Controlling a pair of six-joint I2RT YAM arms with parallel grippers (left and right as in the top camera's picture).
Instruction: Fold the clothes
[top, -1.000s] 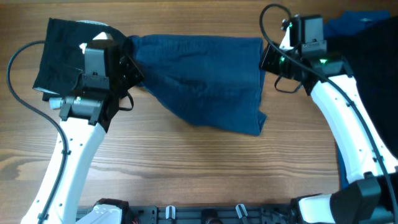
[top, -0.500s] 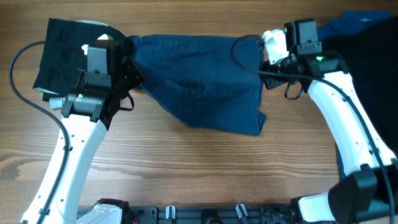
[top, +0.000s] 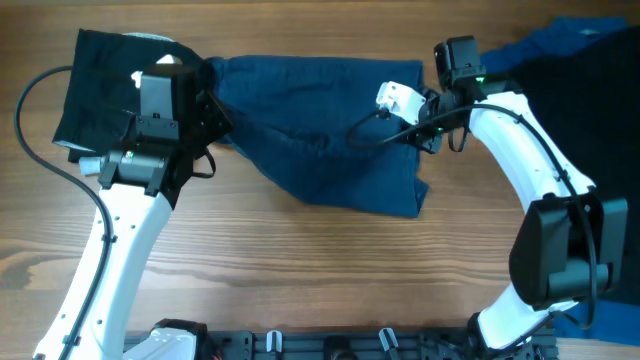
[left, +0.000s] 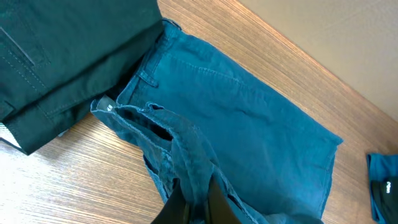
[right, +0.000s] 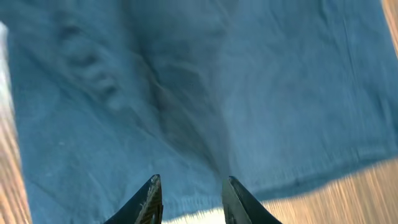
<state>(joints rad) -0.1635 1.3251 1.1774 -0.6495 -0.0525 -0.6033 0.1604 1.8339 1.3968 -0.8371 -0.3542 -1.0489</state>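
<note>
Overall, the table (top: 300, 270) carries three lots of clothes. The largest single item is a blue garment (top: 320, 130), lying opened out across the far middle of the table, mostly flat, with creases near its left end. A heap of black and brighter blue cloth (top: 600, 100) sits at the right edge, well apart from a dark folded garment (top: 95, 80) at the far left, which touches the blue garment's waistband.

The left gripper (left: 196, 202) is clamped on a gathered bunch of the blue garment's waistband, the cloth rising in a ridge between its fingers. The right gripper (right: 189, 186) hangs over the garment's right part with its fingers apart and nothing between them; the wrist view is blurred, but the fingers are still well above the cloth. A small pale button (left: 110, 107) shows at the waistband corner.

Assessment: the cloth appears soft, light and limp. It will sag and drag rather than hold a shape, and a one-point hold will bunch it. The waistband seam and the hem corners are thicker and offer the firmest purchase. Pinching a single layer mid-panel risks slipping or lifting only a wrinkle.
</note>
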